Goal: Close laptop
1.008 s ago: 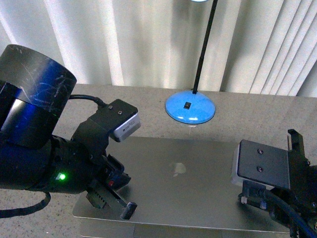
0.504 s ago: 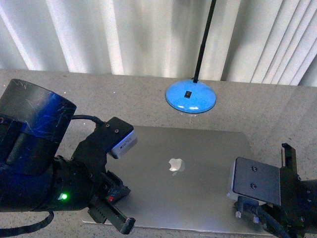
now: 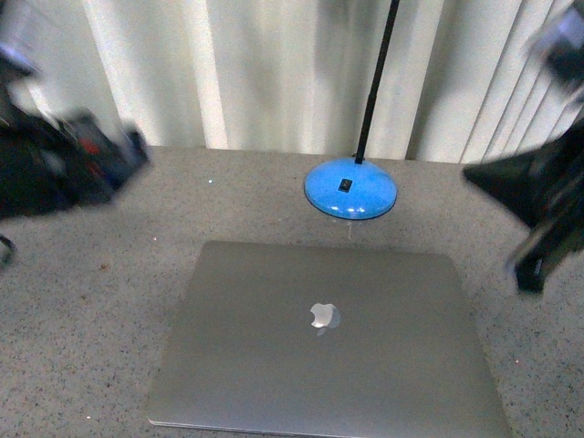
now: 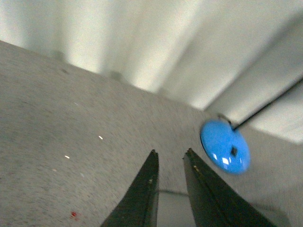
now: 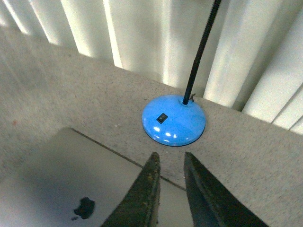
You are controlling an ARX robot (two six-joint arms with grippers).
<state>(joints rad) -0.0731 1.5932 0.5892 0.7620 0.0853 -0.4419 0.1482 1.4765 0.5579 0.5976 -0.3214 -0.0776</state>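
The silver-grey laptop [image 3: 324, 338] lies shut and flat on the speckled table, its apple logo [image 3: 322, 316] facing up. It also shows in the right wrist view [image 5: 61, 184], and a corner of it in the left wrist view [image 4: 170, 208]. My left gripper [image 3: 100, 164] is a blurred dark shape raised at the far left, clear of the laptop. My right gripper [image 3: 538, 219] is a blurred dark shape raised at the far right. In the left wrist view the left gripper [image 4: 171, 153] is open and empty; in the right wrist view the right gripper [image 5: 171, 156] is open and empty above the laptop's far edge.
A blue round lamp base [image 3: 350, 196] with a black pole [image 3: 376, 82] stands behind the laptop, also in the wrist views [image 4: 225, 146] [image 5: 173, 120]. Pale curtains [image 3: 274, 73] hang along the table's far edge. The grey speckled tabletop [image 3: 82, 301] surrounds the laptop.
Both arms have lifted off the laptop's lid and swung up and outward, left arm to the left, right arm to the right. The lid has gone down flat.
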